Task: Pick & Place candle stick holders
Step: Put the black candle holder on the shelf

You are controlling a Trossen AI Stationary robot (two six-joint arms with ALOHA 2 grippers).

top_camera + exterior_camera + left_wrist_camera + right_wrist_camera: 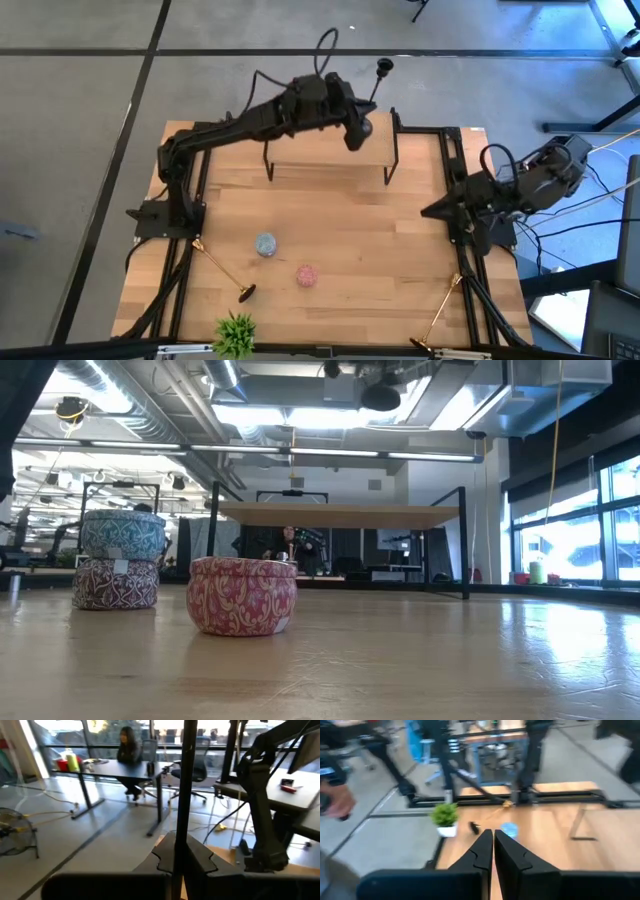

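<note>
High view: L claw [357, 135] is up at the far side, over the wooden shelf [330, 155], clenched on the black holder [378, 88]. The stick leans out past the shelf's far edge w/ its cup end uppermost. Two gold holders are lying flat on the tabletop [400, 250]: one near-left [220, 267], one near-right [440, 313]. R arm is moving at the right edge, its claw [432, 211] over the tabletop edge. A blue tin [265, 244], pink tin [306, 275] and plant [236, 333] sit on the near half.

Low view: pink tin [242, 595] up front, blue tin [122, 534] stacked on another at left, shelf [340, 513] at the back. Can't make out any holder or claw here.

L wrist view: the black holder [184, 780] runs straight up between the shut fingers of the L claw [182, 855], so the grip looks solid. Room and a seated person are beyond.

R wrist view: R claw [493, 845] is clenched w/ tips meeting and nothing in it, facing the plant [445, 815] and blue tin [509, 829].

Step, as I read it: carry/place phase for the black one, gold pair not yet handled. Next move calls for getting the base down square on a flat spot, prob. the shelf, w/ the stick vertical before letting go. It's tall w/ a small foot, so a tilted release would likely tip it.
</note>
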